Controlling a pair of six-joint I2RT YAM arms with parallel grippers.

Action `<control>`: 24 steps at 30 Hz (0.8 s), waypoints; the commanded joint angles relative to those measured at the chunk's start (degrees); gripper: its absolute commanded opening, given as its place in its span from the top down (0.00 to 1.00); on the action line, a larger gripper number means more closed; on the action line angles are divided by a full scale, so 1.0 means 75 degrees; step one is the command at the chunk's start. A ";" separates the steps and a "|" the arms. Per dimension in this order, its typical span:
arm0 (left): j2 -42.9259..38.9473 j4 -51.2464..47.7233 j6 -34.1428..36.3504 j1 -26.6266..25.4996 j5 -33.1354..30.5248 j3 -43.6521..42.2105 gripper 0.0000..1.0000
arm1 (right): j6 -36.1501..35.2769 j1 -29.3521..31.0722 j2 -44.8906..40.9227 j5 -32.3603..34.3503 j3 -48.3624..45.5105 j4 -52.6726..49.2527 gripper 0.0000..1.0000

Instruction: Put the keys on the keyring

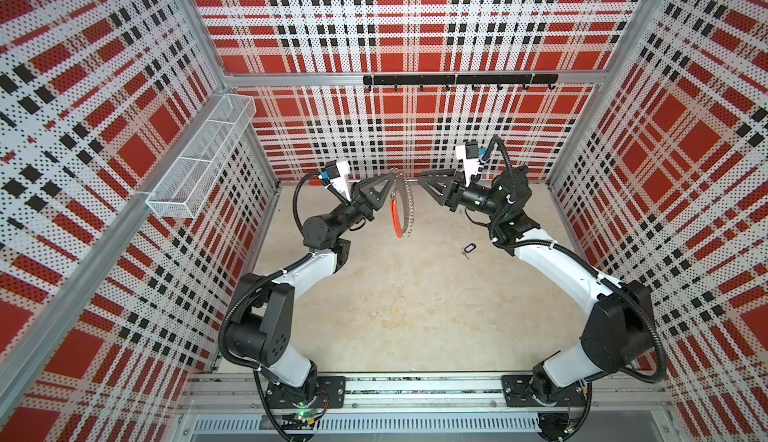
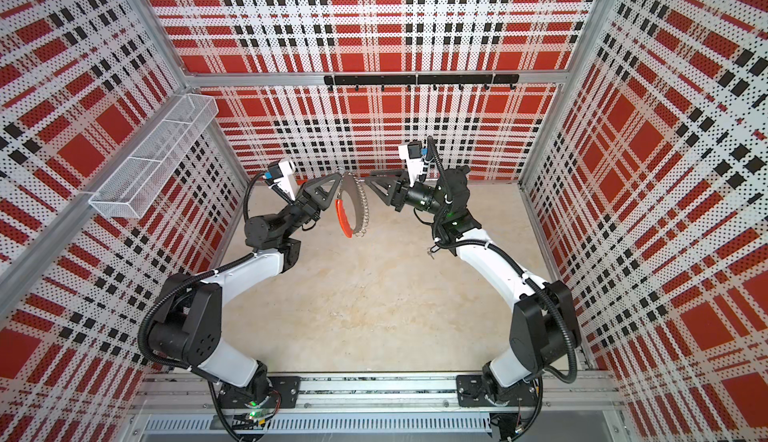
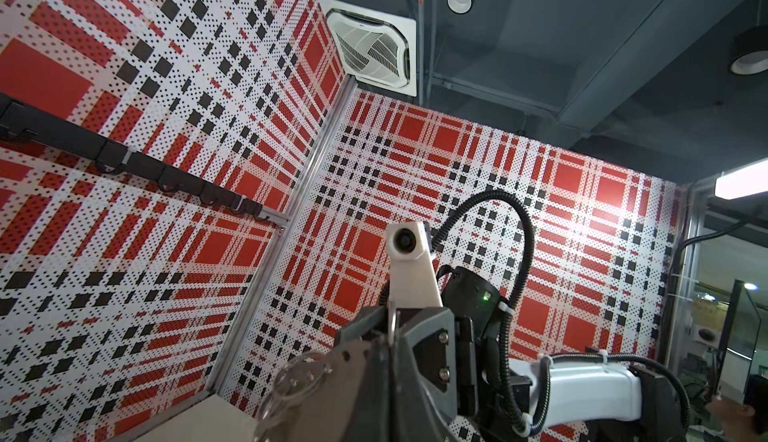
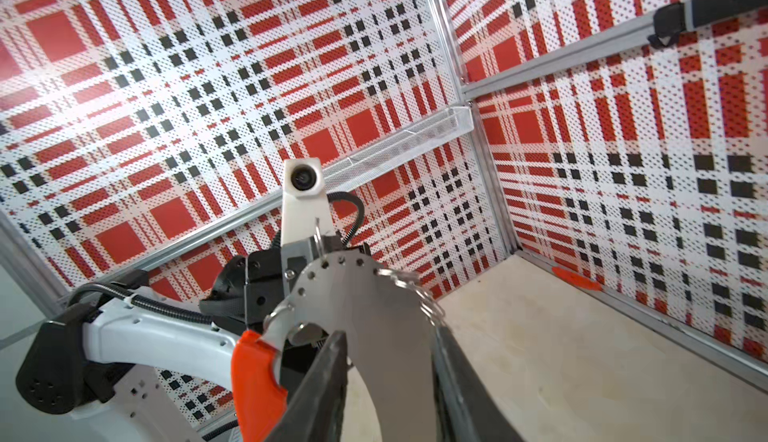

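Speckled beige worktop (image 1: 415, 307) bears the keys (image 1: 468, 248); left hand (image 1: 393, 174) clamps the flat metal keyring (image 1: 405, 201), hanging twelve-to-six; right hand (image 1: 420, 179) part-open, empty.

The walls (image 1: 415, 24) carry a red, white and black plaid (dotted throughout). The keyring (image 1: 404, 194) is silver with a red-orange segment (image 1: 397, 219). The tabletop (image 1: 395, 302) is mottled beige.

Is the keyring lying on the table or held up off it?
Held up: the keyring hangs on edge from the shut left hand, clear of the table.
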 commanded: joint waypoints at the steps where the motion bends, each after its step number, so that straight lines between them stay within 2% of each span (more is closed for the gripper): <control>1: -0.0002 0.0572 -0.0119 -0.0061 -0.0240 -0.0044 1.00 | 0.0556 0.0109 0.0223 -0.0415 0.0317 0.1153 0.63; 7: 0.0082 0.0575 -0.0192 -0.0095 -0.0274 0.0021 1.00 | 0.0153 0.0393 0.0564 -0.0468 0.0848 0.0679 0.63; 24: 0.0040 0.0597 -0.0277 -0.0132 -0.0192 0.0150 1.00 | 0.0018 0.0653 0.1074 -0.0599 0.1502 0.0365 0.65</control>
